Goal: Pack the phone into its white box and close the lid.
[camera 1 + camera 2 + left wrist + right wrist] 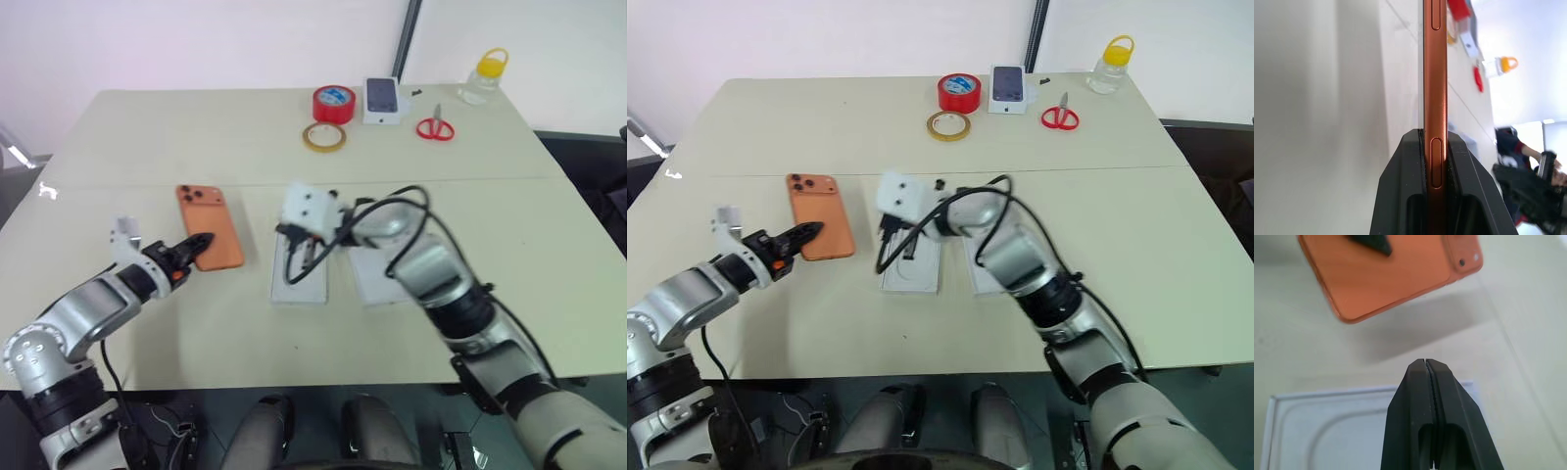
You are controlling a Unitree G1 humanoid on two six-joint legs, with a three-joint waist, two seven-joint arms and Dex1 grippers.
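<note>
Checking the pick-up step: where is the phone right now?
In the head views the phone is on the robot's left side, held at its left edge by the left gripper, just left of the white box where the shut right gripper hovers.

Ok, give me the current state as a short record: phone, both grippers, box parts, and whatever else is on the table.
phone: orange, camera side up, pinched at its left edge, lifted off the table
left gripper: shut on phone
right gripper: shut, empty, above the white trays
white trays: two side by side, near centre; which is box or lid unclear
far edge: red tape roll, tan tape ring, small printed box, red scissors, yellow-capped bottle
</note>
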